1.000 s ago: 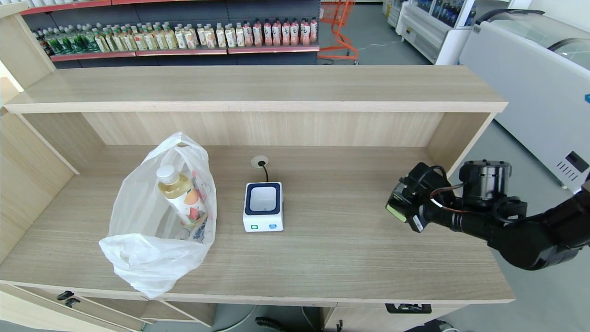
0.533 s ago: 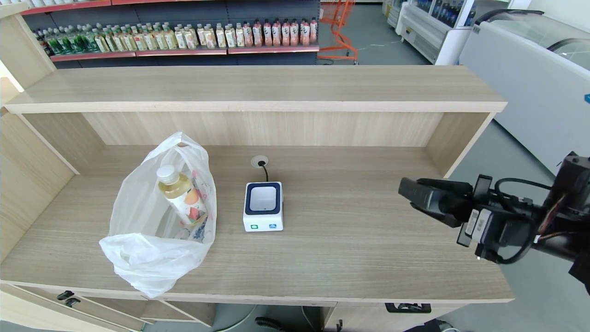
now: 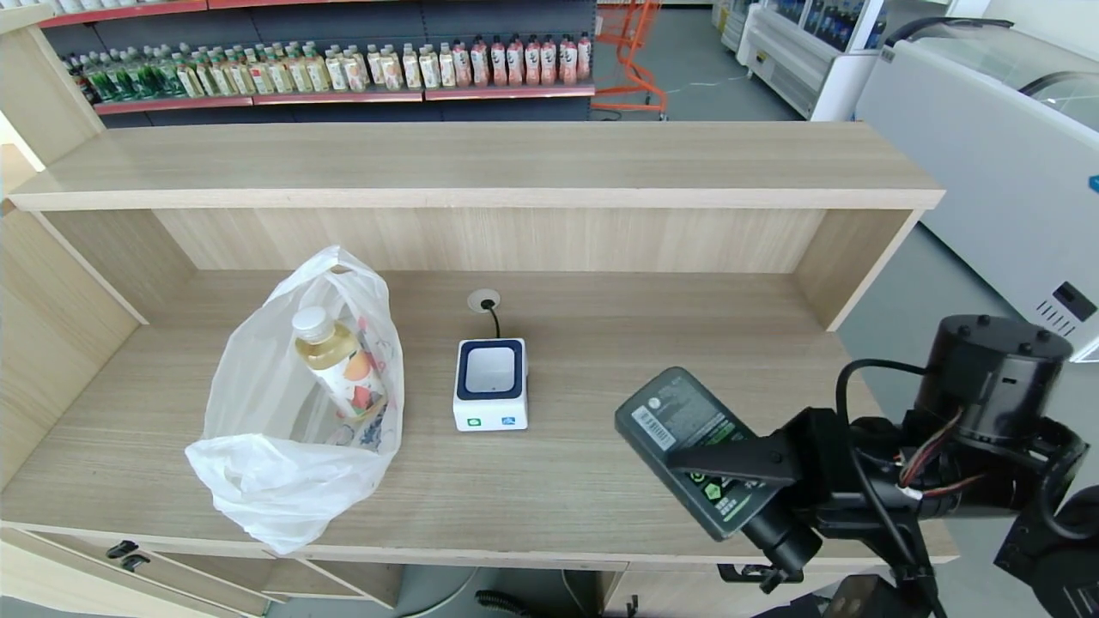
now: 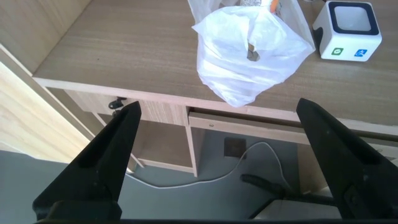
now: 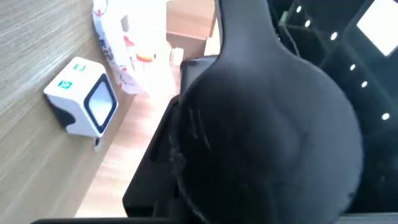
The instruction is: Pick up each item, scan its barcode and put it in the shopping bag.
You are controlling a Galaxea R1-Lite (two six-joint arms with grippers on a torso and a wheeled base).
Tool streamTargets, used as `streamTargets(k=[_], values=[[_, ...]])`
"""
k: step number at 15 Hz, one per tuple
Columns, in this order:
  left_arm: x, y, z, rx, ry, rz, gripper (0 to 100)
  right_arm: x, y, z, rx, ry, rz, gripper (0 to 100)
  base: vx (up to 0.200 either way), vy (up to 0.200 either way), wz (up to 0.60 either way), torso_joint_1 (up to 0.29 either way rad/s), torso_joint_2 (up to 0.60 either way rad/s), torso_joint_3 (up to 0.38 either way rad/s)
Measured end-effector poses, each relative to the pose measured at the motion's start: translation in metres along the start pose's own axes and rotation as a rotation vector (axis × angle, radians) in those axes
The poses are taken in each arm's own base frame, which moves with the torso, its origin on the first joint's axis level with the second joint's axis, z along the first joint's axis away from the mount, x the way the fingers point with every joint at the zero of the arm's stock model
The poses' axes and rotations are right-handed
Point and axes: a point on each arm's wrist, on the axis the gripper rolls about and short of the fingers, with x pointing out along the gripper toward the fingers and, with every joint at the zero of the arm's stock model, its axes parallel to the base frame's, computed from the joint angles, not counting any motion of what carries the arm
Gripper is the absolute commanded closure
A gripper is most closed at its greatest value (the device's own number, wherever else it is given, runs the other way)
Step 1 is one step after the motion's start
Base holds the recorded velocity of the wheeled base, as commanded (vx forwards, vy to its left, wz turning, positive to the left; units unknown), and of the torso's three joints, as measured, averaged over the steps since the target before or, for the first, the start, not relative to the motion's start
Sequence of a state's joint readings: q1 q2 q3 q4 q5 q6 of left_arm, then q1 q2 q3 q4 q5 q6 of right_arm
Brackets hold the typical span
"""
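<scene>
Far left, off the front edge of the wooden counter [image 3: 601,481]: left gripper [image 4: 217,165], spread wide and empty, in front of the white plastic shopping bag [image 3: 258,481]. Inside the bag, leaning: a tea bottle [image 3: 336,365] with a white cap. Just right of the bag, not touching: white barcode scanner [image 3: 489,384], dark window facing up, black cable [image 3: 493,322] behind. Further right, above the counter's front: dark grey flat bottle [image 3: 670,421], barcode label upward, clamped in the right gripper [image 3: 740,491]

Bright, even light; faint shadow beside the shopping bag [image 3: 258,481].
</scene>
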State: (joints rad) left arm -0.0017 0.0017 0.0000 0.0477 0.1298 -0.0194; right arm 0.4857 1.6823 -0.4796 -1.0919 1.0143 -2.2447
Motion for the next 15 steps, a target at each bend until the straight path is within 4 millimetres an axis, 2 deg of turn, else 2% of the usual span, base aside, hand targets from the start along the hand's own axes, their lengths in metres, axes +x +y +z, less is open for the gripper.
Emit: streamTargets(k=[2, 4, 9, 15], values=[[0.0, 0.0, 0.0, 0.0, 0.0, 0.001, 0, 0.018, -0.001, 0.008, -0.059, -0.084, -0.053, 100, 0.0, 0.0, 0.0, 0.0, 0.0, 0.0], [0.0, 0.0, 0.0, 0.0, 0.0, 0.0, 0, 0.027, -0.002, 0.009, -0.081, -0.111, -0.076, 100, 0.0, 0.0, 0.0, 0.0, 0.0, 0.0], [0.0, 0.0, 0.0, 0.0, 0.0, 0.0, 0, 0.04, -0.004, 0.014, -0.131, -0.142, -0.109, 100, 0.0, 0.0, 0.0, 0.0, 0.0, 0.0], [0.0, 0.0, 0.0, 0.0, 0.0, 0.0, 0, 0.046, -0.002, 0.011, -0.177, -0.144, -0.118, 100, 0.0, 0.0, 0.0, 0.0, 0.0, 0.0]])
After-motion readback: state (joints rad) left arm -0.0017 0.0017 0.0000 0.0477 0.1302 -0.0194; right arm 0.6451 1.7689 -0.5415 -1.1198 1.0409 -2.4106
